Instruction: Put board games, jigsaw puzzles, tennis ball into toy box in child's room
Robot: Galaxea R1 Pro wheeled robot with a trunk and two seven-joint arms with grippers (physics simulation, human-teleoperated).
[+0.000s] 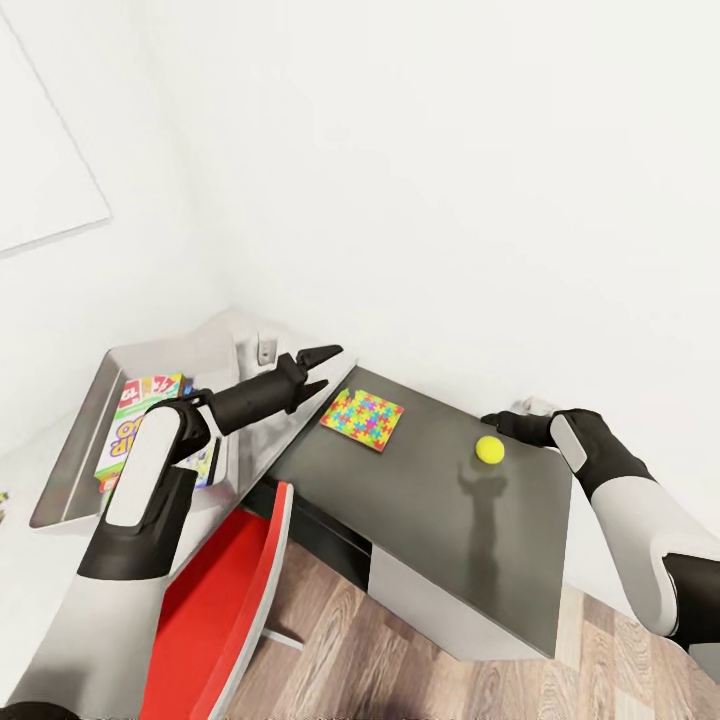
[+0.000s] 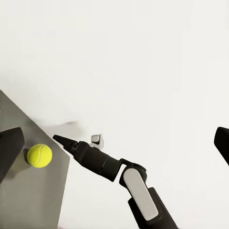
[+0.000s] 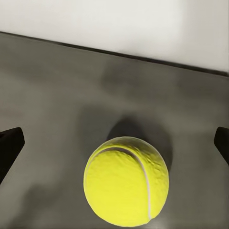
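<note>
Tennis ball, yellow-green, resting on the dark grey top of the table at centre right of the head view, untouched and casting a shadow toward the lower edge of the frame. In the right wrist view the ball lies between two dark fingertips at the far left and far right edges, so the right gripper is spread wide around it and grasps nothing; in the head view that gripper sits just beside the ball, near the white wall. One jigsaw puzzle, a thin multicolour square, lies flat on the same top, left of the ball and well apart from it. Further left, the toy box, a light grey bin on the lighter part of the table, already holds a colourful game box, partly hidden by the left arm. The left gripper hovers between bin and puzzle, jaws parted, carrying nothing. A red chair stands below the desk edge over the wood-plank floor. Judged progress: at least one board game is stowed; ball and this puzzle remain, and whether the bin holds more cannot be told.
</note>
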